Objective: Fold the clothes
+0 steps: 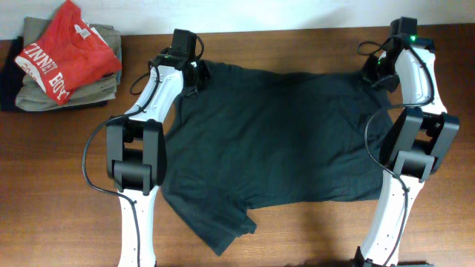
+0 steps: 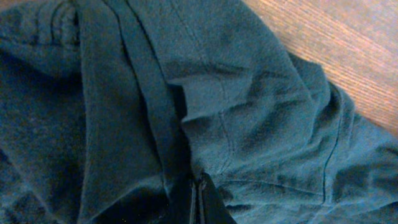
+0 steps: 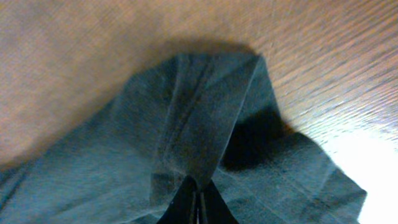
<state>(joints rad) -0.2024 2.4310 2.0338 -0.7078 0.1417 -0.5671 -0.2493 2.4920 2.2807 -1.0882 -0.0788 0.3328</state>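
The dark charcoal T-shirt (image 1: 274, 137) lies spread on the wooden table with its plain side up; no lettering shows. One sleeve (image 1: 215, 226) hangs toward the front left. My left gripper (image 1: 194, 80) is at the shirt's far left corner, shut on a fold of the cloth (image 2: 200, 193). My right gripper (image 1: 376, 74) is at the far right corner, shut on a raised pinch of hem (image 3: 198, 186). Both pinched corners are lifted slightly off the table.
A stack of khaki-olive folded garments (image 1: 70, 93) with a red T-shirt (image 1: 63, 48) on top stands at the back left. Bare wooden table (image 1: 44, 185) lies to the left and in front of the shirt.
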